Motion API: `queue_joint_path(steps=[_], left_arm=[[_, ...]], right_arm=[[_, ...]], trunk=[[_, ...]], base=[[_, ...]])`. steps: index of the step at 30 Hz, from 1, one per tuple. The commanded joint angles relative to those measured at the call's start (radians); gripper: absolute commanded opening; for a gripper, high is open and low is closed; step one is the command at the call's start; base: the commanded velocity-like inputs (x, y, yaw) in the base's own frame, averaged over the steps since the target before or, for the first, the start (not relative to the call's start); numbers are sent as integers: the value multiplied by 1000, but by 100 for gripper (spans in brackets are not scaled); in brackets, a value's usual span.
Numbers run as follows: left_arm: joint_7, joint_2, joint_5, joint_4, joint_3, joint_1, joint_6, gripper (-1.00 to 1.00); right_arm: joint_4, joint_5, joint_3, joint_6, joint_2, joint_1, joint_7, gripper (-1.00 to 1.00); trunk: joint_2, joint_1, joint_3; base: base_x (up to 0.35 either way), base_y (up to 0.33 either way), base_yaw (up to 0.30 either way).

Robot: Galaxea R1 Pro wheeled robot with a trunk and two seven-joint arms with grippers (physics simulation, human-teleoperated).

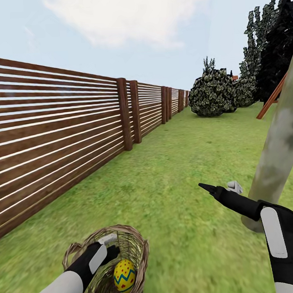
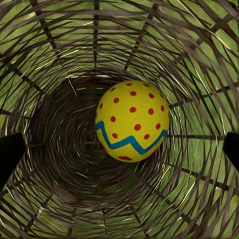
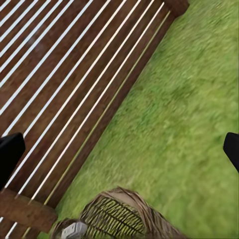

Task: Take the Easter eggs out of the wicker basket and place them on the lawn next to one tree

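Note:
The wicker basket (image 1: 136, 247) sits on the lawn (image 1: 175, 192) at the near left. One yellow Easter egg (image 1: 124, 275) with red dots and a blue zigzag lies inside it. My left gripper (image 1: 110, 245) reaches into the basket, open, and its fingertips (image 2: 10, 159) stand wide on either side of the egg (image 2: 132, 121) without touching it. My right gripper (image 1: 220, 187) hovers open and empty over the grass, just left of the pale mottled tree (image 1: 281, 151) trunk. In the right wrist view the basket (image 3: 124, 214) shows below it.
A long brown slatted fence (image 1: 55, 139) runs along the left. Round leafy bushes (image 1: 212, 94) and dark cypresses (image 1: 274, 39) stand at the far right, with an orange-brown slanted beam (image 1: 271, 99) beside them. Open grass stretches between the fence and the trunk.

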Motion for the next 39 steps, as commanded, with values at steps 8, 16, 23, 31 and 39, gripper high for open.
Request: queue_joint_path(steps=[8, 16, 23, 31, 39], left_arm=[[8, 1, 10, -4, -9, 0, 2, 100], [-17, 8, 9, -3, -10, -3, 0, 100], [-17, 8, 9, -3, -10, -3, 0, 100], [-17, 8, 9, -3, -10, -3, 0, 100], [3, 12, 10, -8, -10, -6, 0, 100]], right_arm=[[0, 7, -2, 4, 0, -1, 10, 100], [-2, -13, -2, 4, -4, -1, 12, 100], [-2, -13, -2, 4, -4, -1, 12, 100], [-2, -13, -2, 4, -4, -1, 12, 100], [-2, -27, -2, 4, -22, -1, 12, 100]], trunk=[[-36, 20, -28], [-37, 22, -40], [-37, 22, -40], [-37, 22, -40], [-37, 22, -40]], base=[[0, 0, 0], [0, 0, 0], [0, 0, 0], [0, 0, 0], [0, 0, 0]])
